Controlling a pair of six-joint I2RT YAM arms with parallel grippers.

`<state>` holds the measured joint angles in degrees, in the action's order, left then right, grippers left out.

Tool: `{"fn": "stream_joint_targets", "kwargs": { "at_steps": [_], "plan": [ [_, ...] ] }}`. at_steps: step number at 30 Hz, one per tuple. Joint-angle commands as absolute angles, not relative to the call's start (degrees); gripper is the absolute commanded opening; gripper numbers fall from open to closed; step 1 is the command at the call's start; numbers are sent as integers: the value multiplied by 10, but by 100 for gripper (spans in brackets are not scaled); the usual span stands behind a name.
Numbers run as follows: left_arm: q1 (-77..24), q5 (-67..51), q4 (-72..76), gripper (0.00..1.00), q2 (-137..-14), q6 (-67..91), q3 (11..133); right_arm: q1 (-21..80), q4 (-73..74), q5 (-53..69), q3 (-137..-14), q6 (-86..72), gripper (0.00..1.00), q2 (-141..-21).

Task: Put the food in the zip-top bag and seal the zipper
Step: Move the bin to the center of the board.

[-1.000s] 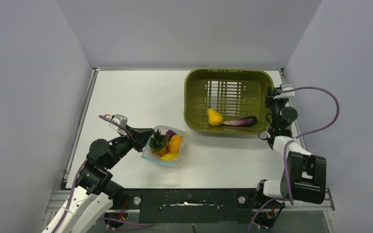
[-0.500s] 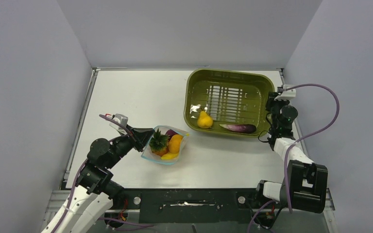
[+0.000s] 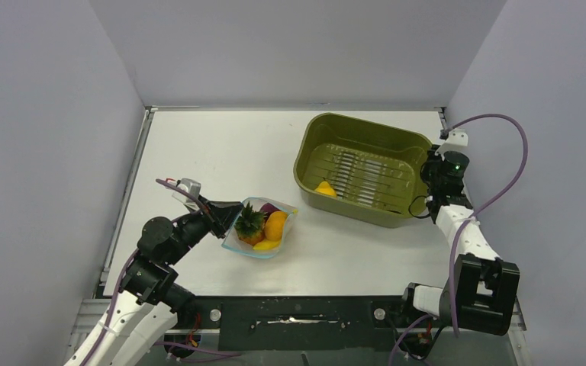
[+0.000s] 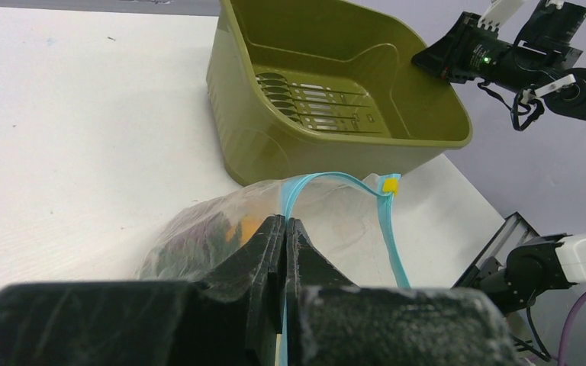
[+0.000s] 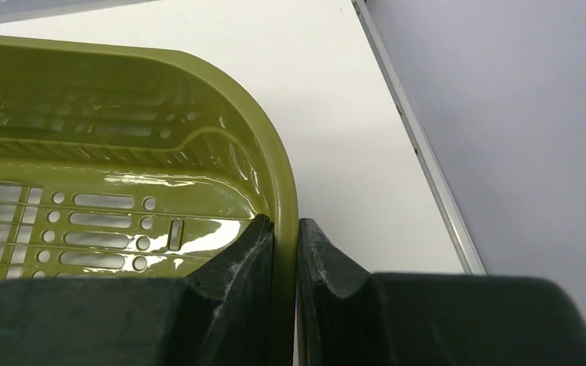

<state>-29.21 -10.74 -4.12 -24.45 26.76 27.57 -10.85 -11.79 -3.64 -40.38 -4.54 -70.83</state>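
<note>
The clear zip-top bag [image 3: 262, 229] lies at the table's front left with its mouth open. Inside it are an orange fruit with a green leafy top [image 3: 249, 222], a yellow-orange piece [image 3: 275, 226] and a purple-pink piece [image 3: 268, 208]. My left gripper [image 3: 227, 216] is shut on the teal-blue zipper [image 4: 303, 187] at the bag's mouth; a yellow slider [image 4: 388, 184] sits on the strip. My right gripper [image 3: 430, 174] is shut on the right rim of the olive-green basin [image 3: 336, 137] and holds it about level. A yellow toy food [image 3: 324, 188] lies at the basin's left side.
The basin's rim [image 5: 286, 191] runs between my right fingers in the right wrist view. The table's metal edge [image 5: 420, 145] and the grey wall stand just to the right of it. The basin also shows in the left wrist view [image 4: 259, 145], behind the bag.
My right gripper has lowered the basin's right side, bringing it about level. The yellow food is still at the left side; the purple eggplant is no longer visible. The left arm has not moved.
</note>
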Motion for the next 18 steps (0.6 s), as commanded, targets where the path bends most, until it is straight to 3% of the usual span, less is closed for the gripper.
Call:
{"fn": "stream_joint_targets", "kwargs": {
  "at_steps": [1,8,18],
  "plan": [
    [-294,-106,-21,0,-249,275,302,-110,-40,-73,-412,-47,12,-717],
    [-294,-99,-33,0,-256,288,308,-111,2,-119,-444,-100,36,-739],
    [-294,-95,-44,0,-241,282,310,-108,127,-168,-525,-210,52,-701]
  ]
}}
